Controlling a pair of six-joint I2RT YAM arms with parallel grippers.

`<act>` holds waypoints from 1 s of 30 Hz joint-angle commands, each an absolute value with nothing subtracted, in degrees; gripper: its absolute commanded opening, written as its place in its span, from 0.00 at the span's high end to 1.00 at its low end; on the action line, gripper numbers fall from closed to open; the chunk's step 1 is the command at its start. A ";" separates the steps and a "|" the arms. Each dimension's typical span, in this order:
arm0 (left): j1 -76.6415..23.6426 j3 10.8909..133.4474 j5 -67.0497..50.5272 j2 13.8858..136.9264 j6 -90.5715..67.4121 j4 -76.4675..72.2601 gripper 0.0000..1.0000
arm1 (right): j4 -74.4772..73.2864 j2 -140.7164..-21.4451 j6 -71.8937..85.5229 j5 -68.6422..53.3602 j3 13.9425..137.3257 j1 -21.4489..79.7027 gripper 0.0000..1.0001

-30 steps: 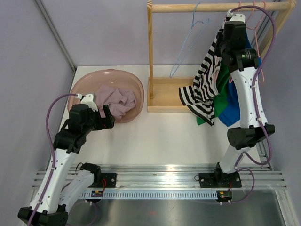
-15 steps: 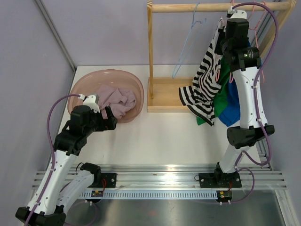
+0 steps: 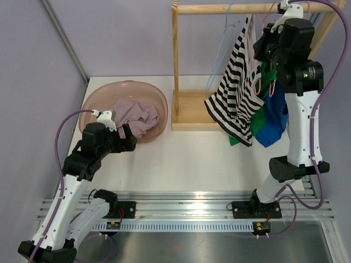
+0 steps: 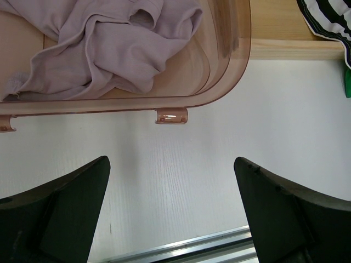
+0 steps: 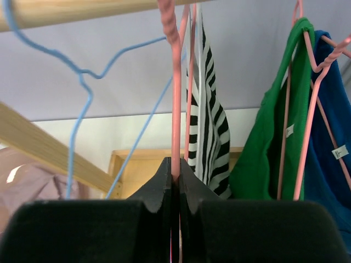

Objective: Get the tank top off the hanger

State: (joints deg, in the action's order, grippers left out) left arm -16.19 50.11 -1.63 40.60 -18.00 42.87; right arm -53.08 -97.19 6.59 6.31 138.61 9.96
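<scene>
I see the wooden rack point(image 3: 175, 66) at the back of the table point(image 3: 181, 159), with the pink tub point(image 3: 101, 98) to its left. The striped tank top point(image 3: 236, 93) is lifted off the rail on a pink hanger point(image 5: 176, 82). My right claw point(image 5: 175, 171) is pinched tight on the hanger's wire. My left claw point(image 4: 173, 186) gapes wide over the table, beside the tub.
</scene>
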 commanded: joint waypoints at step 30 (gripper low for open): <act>-39.97 53.52 6.98 36.64 -27.33 28.39 0.01 | -40.19 -44.74 18.62 -49.56 58.40 11.24 1.00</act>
